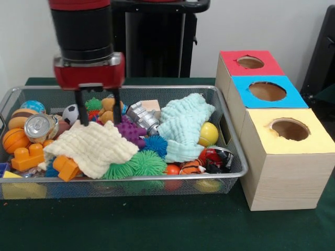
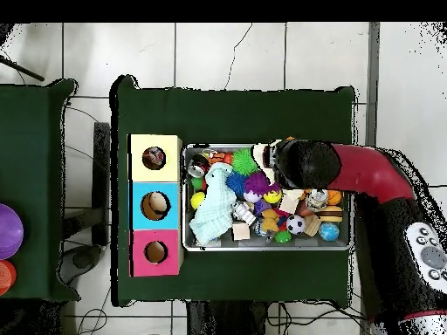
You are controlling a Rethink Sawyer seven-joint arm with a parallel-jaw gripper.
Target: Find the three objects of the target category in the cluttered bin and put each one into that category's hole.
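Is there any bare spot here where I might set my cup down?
Yes: the green table in front of the wire bin and wooden boxes is bare. The bin itself is crammed, with the end effector hanging over the yellow cloth.

We see a pale yellow cloth (image 1: 93, 146), a mint green cloth (image 1: 183, 128), a spiky purple ball (image 1: 131, 130), and boxes topped red (image 1: 250, 63), blue (image 1: 267, 92) and yellow (image 1: 290, 130).
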